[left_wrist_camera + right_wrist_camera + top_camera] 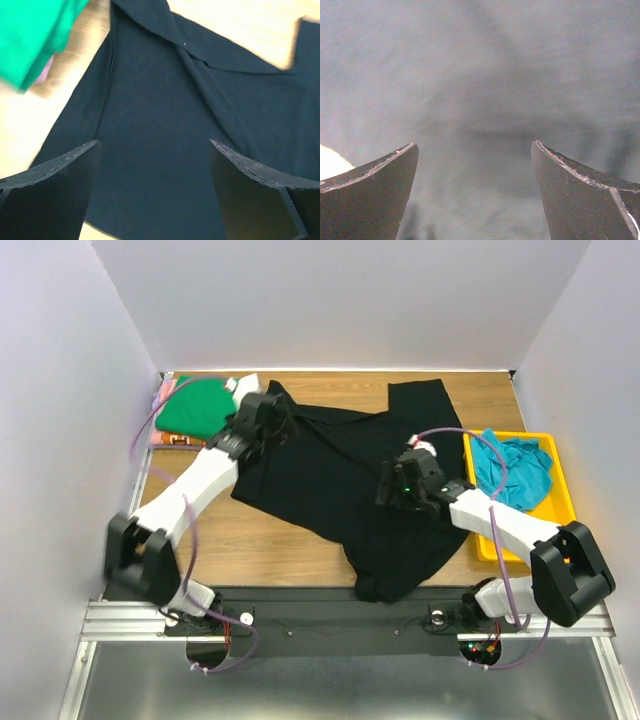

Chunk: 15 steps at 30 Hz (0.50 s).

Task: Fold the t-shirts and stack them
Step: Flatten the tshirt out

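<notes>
The black t-shirt lies spread and creased across the middle of the wooden table; it also fills the left wrist view and the right wrist view. My left gripper is open and empty high above its upper left part, near the collar. My right gripper is open and empty, low over the shirt's right middle. A folded bright green t-shirt lies at the back left on an orange-pink one. A crumpled teal-blue t-shirt lies in the yellow tray.
The yellow tray stands at the table's right edge. White walls close in the back and both sides. Bare wood shows in front of the black shirt at the left and along the back. The green shirt's corner shows in the left wrist view.
</notes>
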Each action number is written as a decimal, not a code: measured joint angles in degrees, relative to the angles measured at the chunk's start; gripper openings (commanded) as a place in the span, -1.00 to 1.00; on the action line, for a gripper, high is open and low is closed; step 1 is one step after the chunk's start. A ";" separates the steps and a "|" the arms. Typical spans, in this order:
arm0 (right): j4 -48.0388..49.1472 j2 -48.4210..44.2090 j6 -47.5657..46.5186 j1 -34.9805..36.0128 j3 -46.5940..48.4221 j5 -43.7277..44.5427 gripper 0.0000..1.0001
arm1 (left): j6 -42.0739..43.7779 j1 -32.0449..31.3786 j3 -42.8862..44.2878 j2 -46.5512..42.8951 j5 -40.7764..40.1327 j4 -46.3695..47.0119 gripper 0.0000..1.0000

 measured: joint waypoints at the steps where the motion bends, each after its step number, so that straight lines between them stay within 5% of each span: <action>1: -0.20 -0.04 0.33 1.75 0.52 0.20 1.00 | -1.36 -0.13 -3.82 -3.52 -0.31 1.07 0.97; 8: -2.47 0.09 8.50 10.88 -2.34 1.77 1.00 | -9.31 -1.20 -28.96 -19.89 0.55 2.99 0.97; 15: -4.98 6.08 12.39 4.17 -0.59 5.31 1.00 | -12.17 -1.44 -31.50 -20.92 -0.07 4.59 0.97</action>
